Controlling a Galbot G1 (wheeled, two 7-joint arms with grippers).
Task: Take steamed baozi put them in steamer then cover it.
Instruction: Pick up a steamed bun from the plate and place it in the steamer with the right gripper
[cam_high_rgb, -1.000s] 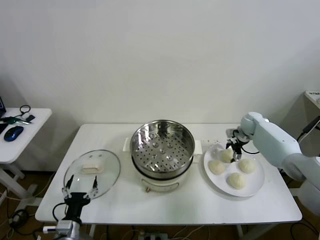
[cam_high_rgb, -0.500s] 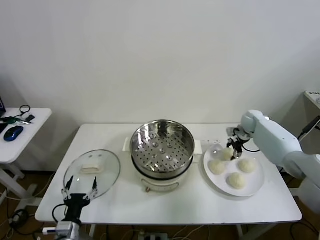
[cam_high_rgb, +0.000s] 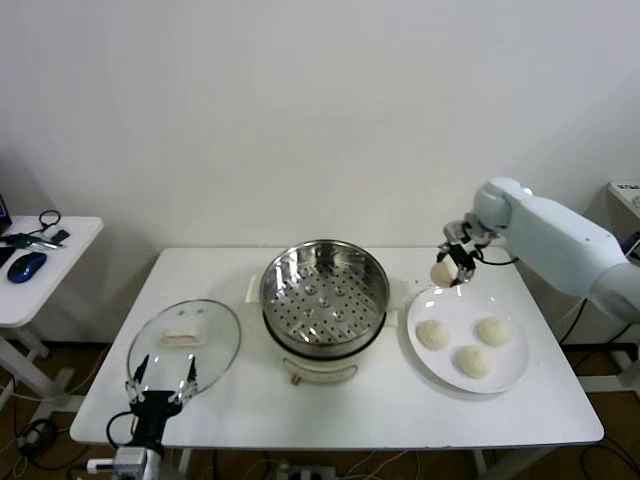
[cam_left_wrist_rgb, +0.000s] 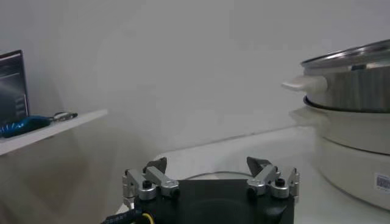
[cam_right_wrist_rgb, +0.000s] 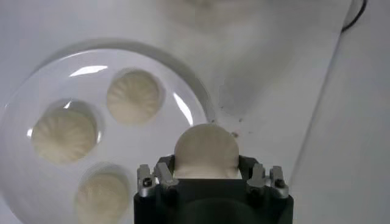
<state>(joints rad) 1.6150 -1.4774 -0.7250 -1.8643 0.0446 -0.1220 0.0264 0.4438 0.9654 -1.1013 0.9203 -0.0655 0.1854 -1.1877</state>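
My right gripper (cam_high_rgb: 452, 267) is shut on one white baozi (cam_high_rgb: 442, 272) and holds it in the air above the far left rim of the white plate (cam_high_rgb: 510, 377); the wrist view shows the bun (cam_right_wrist_rgb: 206, 152) between the jaws. Three baozi (cam_high_rgb: 433, 335) (cam_high_rgb: 494, 331) (cam_high_rgb: 473, 361) lie on the plate. The steel steamer (cam_high_rgb: 325, 296) stands open and empty on its white pot base at the table's middle. The glass cover (cam_high_rgb: 184, 339) with its cream handle lies flat on the table at the left. My left gripper (cam_high_rgb: 163, 383) is open, parked at the front left edge below the cover.
A small side table (cam_high_rgb: 40, 270) with a blue mouse and cables stands at the far left. A few crumbs lie behind the plate. The steamer's side (cam_left_wrist_rgb: 353, 91) fills one edge of the left wrist view.
My right gripper has closed on a baozi, lifted it off the plate and carried it up and slightly toward the steamer. The left arm has not moved.
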